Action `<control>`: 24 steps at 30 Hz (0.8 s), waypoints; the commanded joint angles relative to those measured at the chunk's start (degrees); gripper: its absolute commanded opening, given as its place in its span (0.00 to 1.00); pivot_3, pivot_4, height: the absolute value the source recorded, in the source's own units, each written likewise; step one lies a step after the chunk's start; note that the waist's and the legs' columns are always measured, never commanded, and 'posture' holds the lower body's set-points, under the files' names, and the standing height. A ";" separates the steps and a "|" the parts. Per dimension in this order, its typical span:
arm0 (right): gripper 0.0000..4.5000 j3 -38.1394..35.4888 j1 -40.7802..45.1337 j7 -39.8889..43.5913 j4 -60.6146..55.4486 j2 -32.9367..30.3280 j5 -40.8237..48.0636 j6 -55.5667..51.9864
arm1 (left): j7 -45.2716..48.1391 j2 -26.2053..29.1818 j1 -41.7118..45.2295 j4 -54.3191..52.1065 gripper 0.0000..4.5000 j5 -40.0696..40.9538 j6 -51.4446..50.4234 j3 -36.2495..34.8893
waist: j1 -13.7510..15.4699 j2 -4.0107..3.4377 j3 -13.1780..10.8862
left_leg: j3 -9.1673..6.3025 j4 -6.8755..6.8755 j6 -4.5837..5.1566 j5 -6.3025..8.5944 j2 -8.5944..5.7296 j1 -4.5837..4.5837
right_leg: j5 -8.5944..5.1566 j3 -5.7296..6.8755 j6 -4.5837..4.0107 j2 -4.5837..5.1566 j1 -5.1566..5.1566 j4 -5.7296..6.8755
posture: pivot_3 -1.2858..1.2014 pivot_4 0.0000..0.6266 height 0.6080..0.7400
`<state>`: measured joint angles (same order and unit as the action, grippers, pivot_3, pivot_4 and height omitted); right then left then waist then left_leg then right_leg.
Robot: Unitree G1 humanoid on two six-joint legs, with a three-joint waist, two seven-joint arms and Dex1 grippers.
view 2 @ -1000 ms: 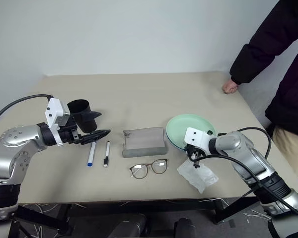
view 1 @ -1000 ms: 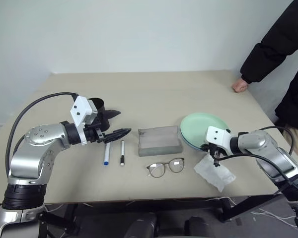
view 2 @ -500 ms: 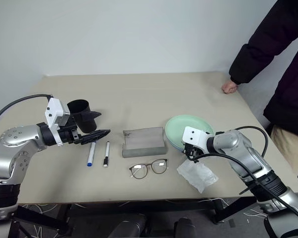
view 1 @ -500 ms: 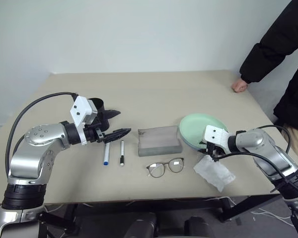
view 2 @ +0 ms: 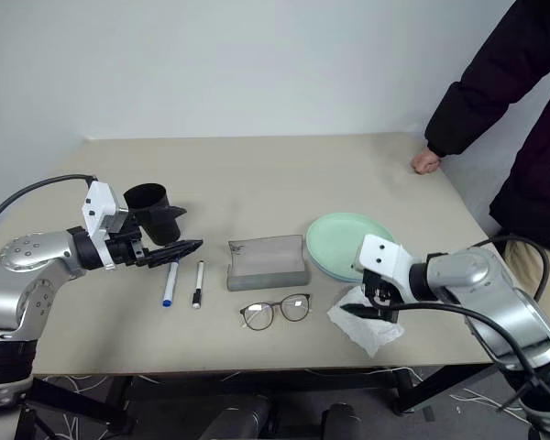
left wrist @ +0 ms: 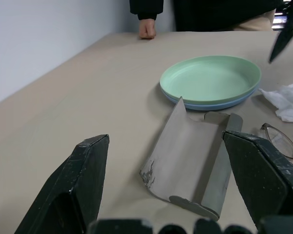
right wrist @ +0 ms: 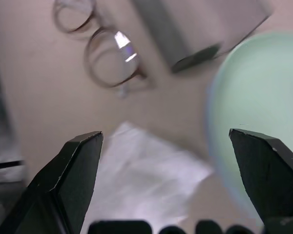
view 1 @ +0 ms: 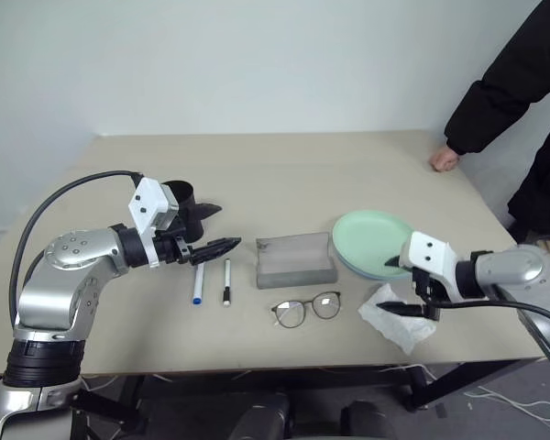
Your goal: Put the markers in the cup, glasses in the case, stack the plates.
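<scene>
Right now the beige table [view 1: 284,174] carries the grey case [view 1: 294,259] in the middle, with the glasses [view 1: 305,310] just in front of it. A crumpled white tissue [view 1: 396,318] lies on the robot's right of the glasses, under the right gripper [view 1: 409,303]. A person's fist [view 1: 443,159] rests on the far right table edge, black sleeve above it.

Since a second ago the right gripper has let go of the plate rim, pulled back toward the robot and now hangs over the tissue, fingers spread wide and empty. The green plate [view 1: 375,241] sits stacked on the blue plate [left wrist: 219,105], just beside the case. The left gripper [view 1: 213,229] has not moved, jaws apart and empty.

The black cup [view 1: 181,204] stands right behind the left gripper; the blue-capped marker [view 1: 198,283] and black-capped marker [view 1: 225,281] lie side by side just below its fingertips, between cup and case.
</scene>
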<state>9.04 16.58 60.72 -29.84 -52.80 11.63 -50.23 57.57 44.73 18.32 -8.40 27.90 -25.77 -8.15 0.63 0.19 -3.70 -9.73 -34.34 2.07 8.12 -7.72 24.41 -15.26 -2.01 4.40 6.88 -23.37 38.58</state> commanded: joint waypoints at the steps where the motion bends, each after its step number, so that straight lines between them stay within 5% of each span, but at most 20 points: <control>1: 1.00 -1.95 -1.03 -1.86 -3.52 0.00 3.21 -4.87 | 0.23 0.51 1.72 -0.30 0.87 0.08 1.20 -0.98 | 0.02 0.01 0.00 | 0.02 0.00 0.00 0.00 0.03 0.00 | 0.00 0.03 0.00 0.03 0.01 0.00 | 0.52 0.00 0.90; 22: 1.00 3.33 -7.28 -13.16 2.09 1.78 2.62 -8.00 | 1.10 0.69 1.93 -0.10 0.87 -0.07 1.21 -0.59 | 0.03 0.02 0.01 | 0.09 0.00 0.00 0.00 0.11 0.01 | 0.01 0.10 0.00 0.02 -0.01 -0.04 | 0.52 0.00 0.90; 24: 0.86 3.40 -7.03 -13.51 2.78 2.01 2.42 -7.59 | 1.15 0.67 2.04 0.01 0.87 -0.20 1.29 -0.51 | 0.02 0.04 0.01 | 0.08 0.00 0.00 0.00 0.12 0.00 | 0.01 0.10 0.00 0.00 -0.01 -0.04 | 0.52 0.00 0.90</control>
<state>12.59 8.54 48.34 -27.70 -50.82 14.55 -58.41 58.57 44.66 18.62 -8.01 27.78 -25.53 -8.01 0.65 0.23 -3.69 -9.64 -34.34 2.07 8.13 -7.59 24.40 -15.25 -1.90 4.39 6.89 -23.36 38.54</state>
